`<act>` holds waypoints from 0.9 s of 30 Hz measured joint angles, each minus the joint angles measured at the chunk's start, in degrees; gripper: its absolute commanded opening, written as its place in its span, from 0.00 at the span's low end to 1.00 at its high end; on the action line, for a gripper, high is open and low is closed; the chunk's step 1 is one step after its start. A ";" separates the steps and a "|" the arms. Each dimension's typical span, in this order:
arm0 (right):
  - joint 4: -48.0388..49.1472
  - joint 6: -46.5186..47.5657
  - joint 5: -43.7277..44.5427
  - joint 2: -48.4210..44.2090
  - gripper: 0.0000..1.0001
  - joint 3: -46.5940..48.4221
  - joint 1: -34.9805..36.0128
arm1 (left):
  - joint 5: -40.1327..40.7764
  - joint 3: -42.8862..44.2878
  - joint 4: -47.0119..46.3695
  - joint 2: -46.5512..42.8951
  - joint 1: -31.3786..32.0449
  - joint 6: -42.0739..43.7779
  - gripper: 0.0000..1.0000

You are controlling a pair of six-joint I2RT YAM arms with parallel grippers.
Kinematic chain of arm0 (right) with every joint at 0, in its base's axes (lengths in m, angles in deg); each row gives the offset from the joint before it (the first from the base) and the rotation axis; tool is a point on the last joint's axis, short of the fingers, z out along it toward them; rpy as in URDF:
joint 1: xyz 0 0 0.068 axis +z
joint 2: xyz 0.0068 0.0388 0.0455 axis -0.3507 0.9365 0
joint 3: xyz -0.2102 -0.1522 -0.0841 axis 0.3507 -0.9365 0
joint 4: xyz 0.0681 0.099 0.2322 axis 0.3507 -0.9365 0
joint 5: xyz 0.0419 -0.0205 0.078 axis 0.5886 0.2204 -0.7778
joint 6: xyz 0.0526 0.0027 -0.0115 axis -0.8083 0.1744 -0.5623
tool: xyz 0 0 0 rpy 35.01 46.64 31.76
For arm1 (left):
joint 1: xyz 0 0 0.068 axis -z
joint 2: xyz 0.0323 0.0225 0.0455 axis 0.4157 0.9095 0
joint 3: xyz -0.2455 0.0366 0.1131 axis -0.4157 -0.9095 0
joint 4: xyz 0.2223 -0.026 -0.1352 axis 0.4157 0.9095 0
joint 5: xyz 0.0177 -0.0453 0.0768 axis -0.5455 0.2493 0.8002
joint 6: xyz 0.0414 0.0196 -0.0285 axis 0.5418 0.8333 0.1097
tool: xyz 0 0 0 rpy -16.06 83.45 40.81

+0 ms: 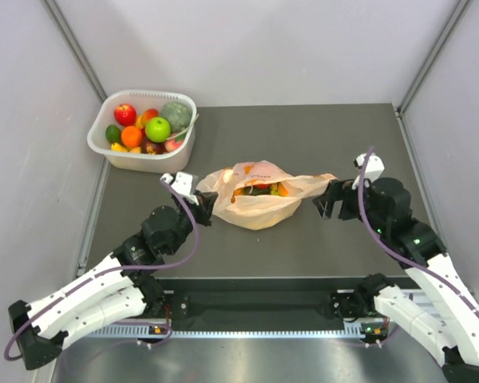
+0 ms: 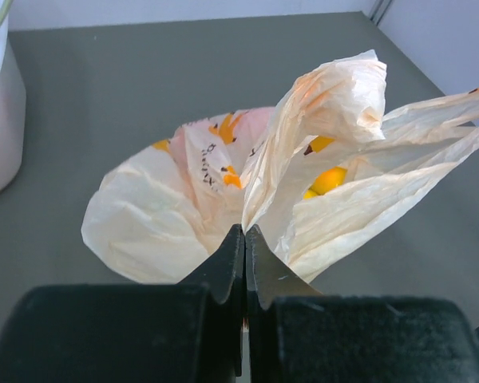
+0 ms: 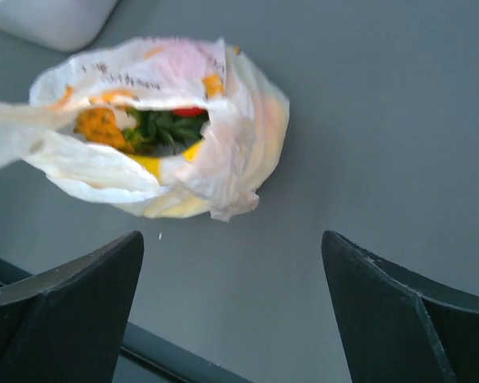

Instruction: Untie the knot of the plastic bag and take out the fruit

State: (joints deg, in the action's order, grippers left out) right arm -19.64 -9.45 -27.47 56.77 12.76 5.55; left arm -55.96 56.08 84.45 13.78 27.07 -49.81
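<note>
Because the left jaws are clenched tight on a thin fold of the plastic bag (image 2: 160, 215), that side of the bag is pinned. The film rises up from the very tips of the jaws like a little sail. I think the pinch is there to keep the bag from sliding when the other side is tugged.

The right jaws are released and stand wide apart, with nothing between them. They hang well above the bench (image 1: 303, 247), near the right end of the bag and pointing at it. One long handle strip (image 1: 311, 185) of the bag reaches out toward them. I cannot tell if it touches them.

The bag sits upright in the middle of the bench, between the two arms. Its mouth gapes open on top. I see no tight knot there, so my guess is that the tie is already undone.

The fruit (image 3: 164, 132) is inside the bag. Through the mouth you can see green, orange, yellow and a bit of red. None of it lies out on the bench, so the taking-out part looks not yet begun. The free right jaws seem best placed to reach in, but the film is thin and floppy and could fold over the hole.

The white tub (image 1: 144, 155) sits in the back left corner of the bench, well apart from the bag.
</note>
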 measured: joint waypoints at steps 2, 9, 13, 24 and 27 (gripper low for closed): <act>-2.27 1.75 1.51 -0.22 0.93 4.26 0.00 | 0.72 -1.81 0.44 -1.64 0.00 -1.42 0.00; -4.81 8.13 6.36 9.11 0.91 20.76 0.00 | 6.23 -7.28 1.95 -13.79 0.00 -6.60 0.00; -4.76 12.39 7.80 20.63 0.93 28.17 0.55 | 9.29 -7.98 2.84 -19.04 0.00 -9.38 0.00; -5.70 25.00 4.46 46.75 0.97 40.89 13.64 | 12.50 -8.57 4.24 -19.50 0.00 -13.11 0.00; -6.27 26.60 3.72 49.75 0.97 41.18 15.96 | 13.14 -8.57 4.33 -19.50 0.00 -13.16 0.00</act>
State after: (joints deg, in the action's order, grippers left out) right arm -25.92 17.15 -23.75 106.52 53.94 21.51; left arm -42.82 47.51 88.78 -5.71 27.07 -62.97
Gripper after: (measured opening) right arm 0.971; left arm 0.012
